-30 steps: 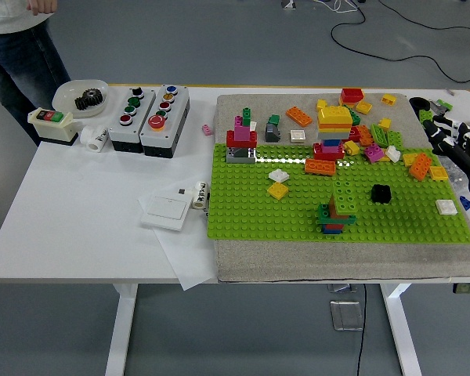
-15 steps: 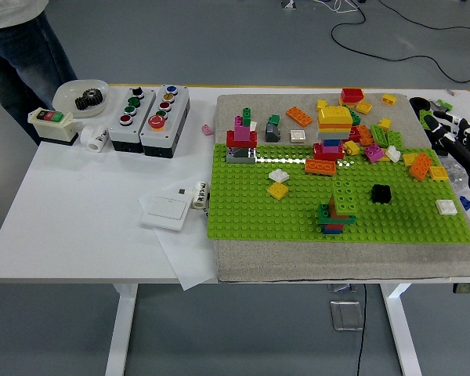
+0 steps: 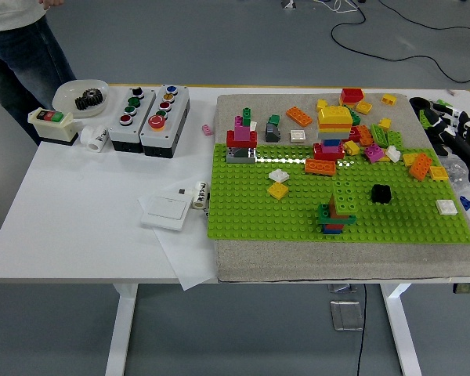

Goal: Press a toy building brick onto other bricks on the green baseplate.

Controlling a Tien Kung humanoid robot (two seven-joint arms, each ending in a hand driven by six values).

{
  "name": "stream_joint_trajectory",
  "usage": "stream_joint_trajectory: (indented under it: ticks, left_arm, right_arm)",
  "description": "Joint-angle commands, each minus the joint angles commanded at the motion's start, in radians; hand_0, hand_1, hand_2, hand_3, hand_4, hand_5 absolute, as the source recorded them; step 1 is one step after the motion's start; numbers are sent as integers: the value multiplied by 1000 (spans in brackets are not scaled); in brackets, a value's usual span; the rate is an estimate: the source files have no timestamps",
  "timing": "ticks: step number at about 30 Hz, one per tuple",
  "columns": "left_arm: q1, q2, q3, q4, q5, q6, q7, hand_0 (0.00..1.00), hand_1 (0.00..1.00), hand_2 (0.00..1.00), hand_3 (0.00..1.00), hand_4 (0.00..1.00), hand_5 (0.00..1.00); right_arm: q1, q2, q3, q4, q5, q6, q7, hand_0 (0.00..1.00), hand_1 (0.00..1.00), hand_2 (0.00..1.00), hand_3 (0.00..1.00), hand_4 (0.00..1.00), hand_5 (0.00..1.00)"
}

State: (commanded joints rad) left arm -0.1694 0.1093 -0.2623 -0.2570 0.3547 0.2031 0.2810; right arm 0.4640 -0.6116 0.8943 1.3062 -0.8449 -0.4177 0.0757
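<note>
No brick was yet held: the right hand (image 3: 464,139) was seen at the table's right edge, its grip impossible to tell. Loose bricks (image 3: 368,133) lay behind the green baseplate (image 3: 243,204); pressing remained undone.

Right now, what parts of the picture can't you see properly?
- Head view: the right hand is cut off by the right edge, though its fingers are in view.
- The left arm is out of frame.
- The person is cut by the top edge.
- The loose bricks overlap, hiding some shapes.
</note>
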Motion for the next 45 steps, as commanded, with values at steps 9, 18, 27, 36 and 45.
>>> stream_joint_trajectory:
  ticks: [9, 18, 27, 36, 45]
  left_arm:
    - [-2, 1, 2, 2, -4, 0, 0, 491, 567, 652, 628, 667, 748]
    - [-6, 2, 3, 1, -5, -1, 0, 491, 568, 652, 628, 667, 747]
    - [-10, 1, 4, 1, -7, -1, 0, 490, 568, 652, 625, 668, 748]
    - [-10, 0, 3, 0, -7, 1, 1, 491, 569, 651, 626, 667, 747]
    - [-6, 0, 0, 0, 1, -2, 3, 491, 566, 650, 626, 668, 750]
  right_arm:
    - [9, 1, 1, 1, -12, -4, -4, 775, 801, 830, 868, 974, 767]
    - [15, -4, 1, -1, -34, -7, -24, 779, 803, 830, 866, 972, 763]
    - [18, -4, 6, -3, -34, -9, -25, 776, 799, 828, 864, 959, 735]
    - [27, -1, 7, -48, -78, -24, -16, 768, 791, 815, 852, 930, 670]
    - [29, 2, 18, -126, -156, -25, -6, 755, 776, 794, 843, 899, 538]
